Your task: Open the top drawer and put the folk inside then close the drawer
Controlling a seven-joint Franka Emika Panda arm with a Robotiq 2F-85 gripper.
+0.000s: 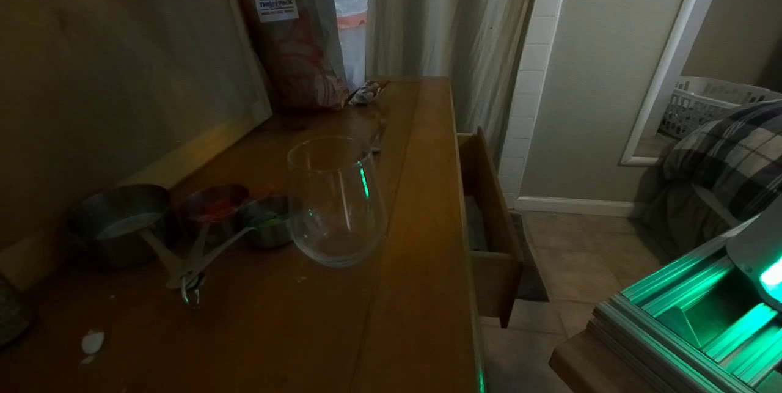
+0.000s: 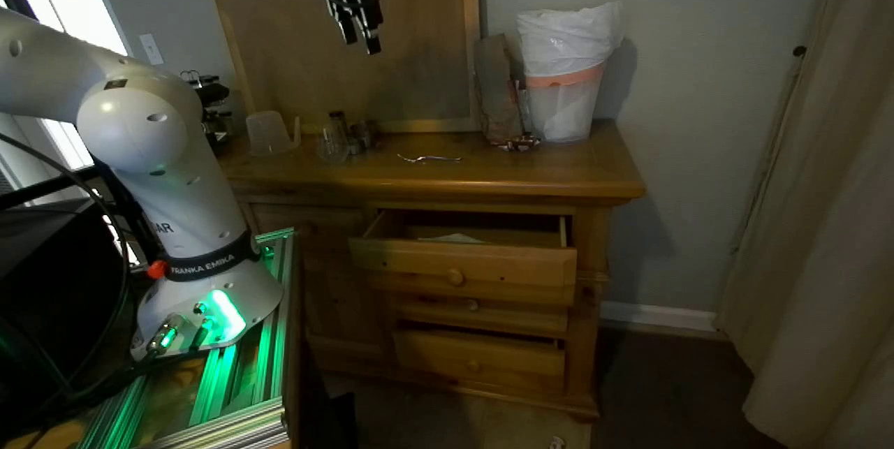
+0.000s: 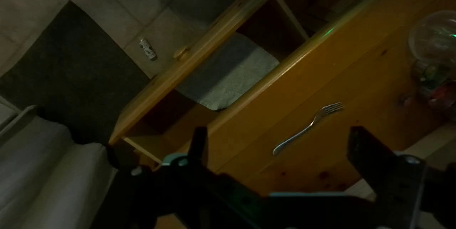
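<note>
The top drawer (image 2: 412, 264) of the brown dresser is pulled out, and it shows in both exterior views. Inside it lies a pale grey sheet (image 3: 235, 74), seen from above in the wrist view. A silver fork (image 3: 311, 124) rests on the dresser top, behind the drawer, its tines pointing toward the glassware. In an exterior view the same fork (image 2: 429, 158) lies lengthwise near the middle of the top. My gripper (image 2: 362, 46) hangs well above the dresser, pointing down. Its fingers are spread wide with nothing between them; the fork appears below the gap in the wrist view.
A clear stemless glass (image 1: 336, 216) and metal measuring cups (image 1: 122, 222) stand along the top. At its far end are a paper bag (image 1: 293, 38) and a white-lined bin (image 2: 566, 79). A lower drawer (image 2: 482, 365) sticks out slightly.
</note>
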